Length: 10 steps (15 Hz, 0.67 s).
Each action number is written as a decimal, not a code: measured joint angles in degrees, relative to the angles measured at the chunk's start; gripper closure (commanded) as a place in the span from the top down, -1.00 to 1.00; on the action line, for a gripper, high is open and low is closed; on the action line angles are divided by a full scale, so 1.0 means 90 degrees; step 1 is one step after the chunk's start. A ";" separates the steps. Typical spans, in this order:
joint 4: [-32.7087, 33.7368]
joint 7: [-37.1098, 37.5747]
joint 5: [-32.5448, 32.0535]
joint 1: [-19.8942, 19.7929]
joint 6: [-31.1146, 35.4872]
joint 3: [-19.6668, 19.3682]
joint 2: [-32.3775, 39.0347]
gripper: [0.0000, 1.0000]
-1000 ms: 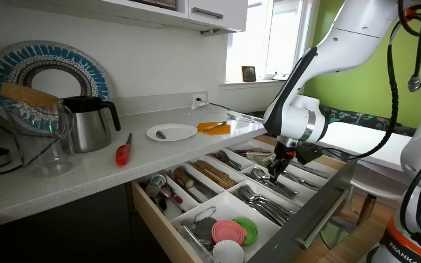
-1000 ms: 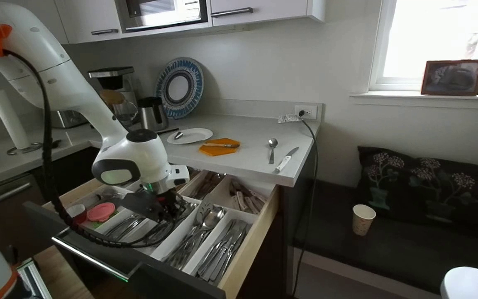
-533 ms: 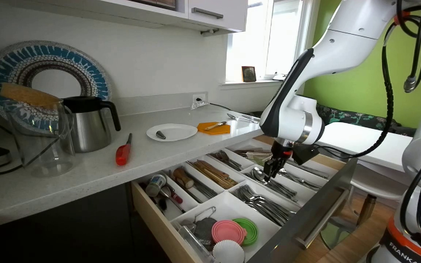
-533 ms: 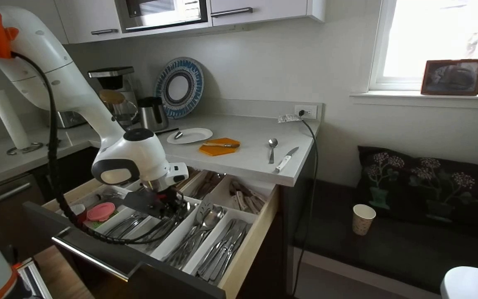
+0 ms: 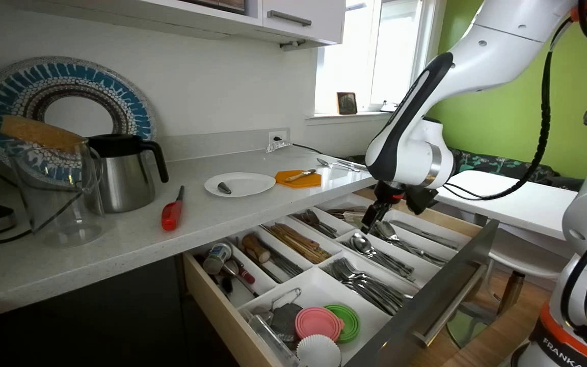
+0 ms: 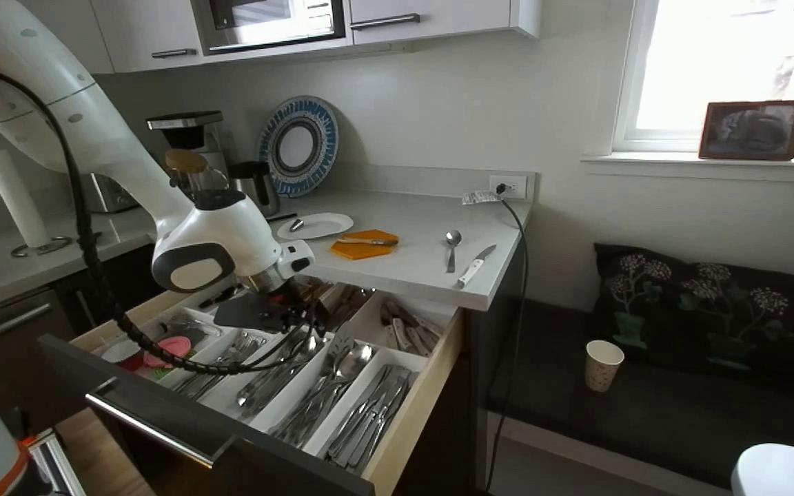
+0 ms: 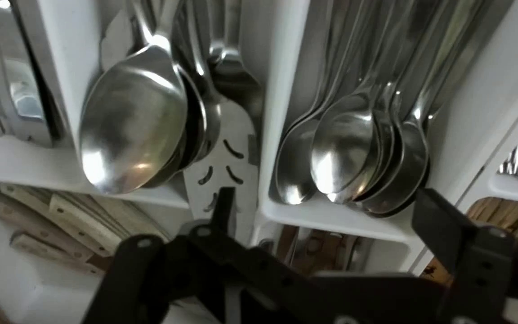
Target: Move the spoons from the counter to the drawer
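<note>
Bright window (image 5: 353,56) beside green wall (image 5: 500,122), wht upper cab (image 5: 321,20), dk bench (image 6: 666,420).

Spoon (image 6: 451,252) near knife (image 6: 477,266) on counter (image 6: 411,207); tool (image 6: 300,319) above cutlery (image 6: 280,372) in open drawer (image 6: 416,403).

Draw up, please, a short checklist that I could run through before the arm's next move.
1. Gripper open: ok; jaws wide apart, nothing held.
2. Drawer pulled out: ok.
3. Spoon compartment identifiable: ok; several spoons lie in it.
4. All spoons off the counter: not ok; one spoon lies there.
5. That spoon free of the knife: ok; they lie apart.
6. Gripper height above the dividers: cannot tell.
</note>
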 measured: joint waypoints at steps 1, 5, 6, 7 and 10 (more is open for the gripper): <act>-0.0008 0.0022 -0.0400 -0.0050 -0.0001 -0.0097 -0.0100 1.00; 0.0299 0.0500 -0.2371 -0.0333 -0.0819 -0.0661 -0.0716 1.00; 0.0510 0.0645 -0.2695 -0.0340 -0.1292 -0.0780 -0.0934 1.00; 0.0788 0.0734 -0.2881 -0.0327 -0.1791 -0.0861 -0.1124 1.00; 0.1883 0.0735 -0.2937 -0.0189 -0.3294 -0.1036 -0.1455 1.00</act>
